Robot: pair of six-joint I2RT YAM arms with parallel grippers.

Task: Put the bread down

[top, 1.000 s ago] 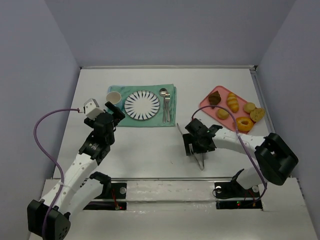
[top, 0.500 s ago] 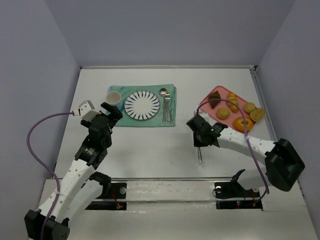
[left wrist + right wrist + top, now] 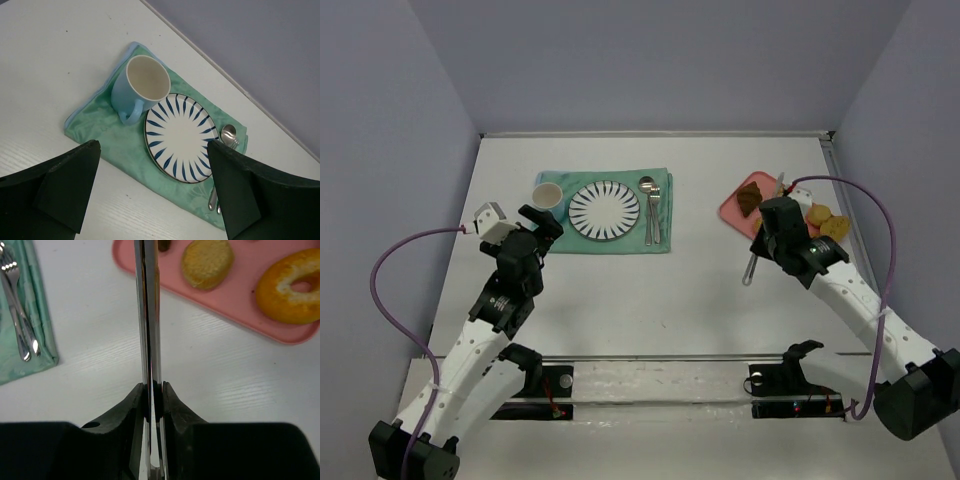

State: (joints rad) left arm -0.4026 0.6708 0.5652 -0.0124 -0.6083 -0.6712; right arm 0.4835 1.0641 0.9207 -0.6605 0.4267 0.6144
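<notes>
The right hand [image 3: 154,396] is swinging away from the middle of the bench [image 3: 620,300] and over to the pink tray [image 3: 244,275], a clear shift from a second ago, when it was hanging low near the bench's centre. It is clamped on a pair of metal tongs [image 3: 147,315], whose blades are lying pressed together with nothing between them that I can see; their tips are running out of the top of the wrist view. The bread is all sitting on the tray: a round bun [image 3: 207,262] just beside the blades and a ring doughnut [image 3: 290,287] further right. No piece is being gripped yet, so picking one up looks like the next step. The left hand [image 3: 152,150] is hovering with fingers spread wide and empty beside the near-left corner of the green placemat [image 3: 125,150], next to the cup.
</notes>
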